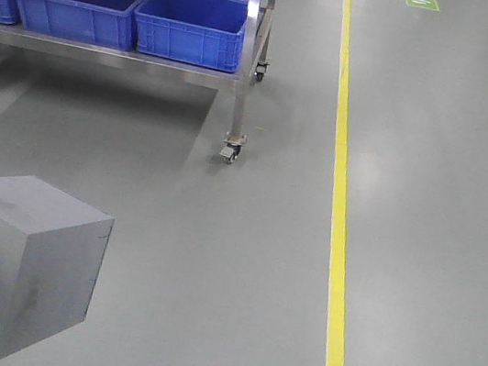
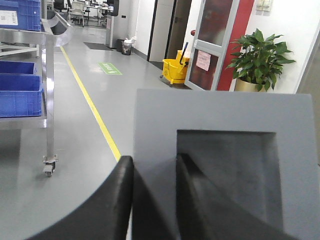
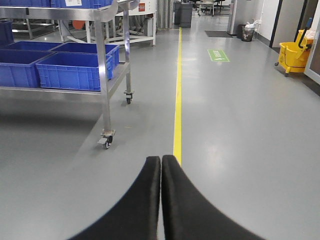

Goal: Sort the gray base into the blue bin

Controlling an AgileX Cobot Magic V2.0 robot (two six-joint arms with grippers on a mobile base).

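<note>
The left gripper (image 2: 154, 167) holds the gray base (image 1: 22, 264) in the air above the floor. Its fingers (image 2: 117, 200) pinch one wall, one inside the square recess and one outside. The right gripper (image 3: 161, 161) is pressed closed and empty. The blue bin (image 1: 190, 44) sits well ahead on a wheeled steel rack (image 1: 245, 72). The carry likely needs a level block, a firm pinch, and clearance over the bin's rim before release.

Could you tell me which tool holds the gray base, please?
The left tool, straddling a wall of the gray base; the right tool is shut on nothing.
</note>
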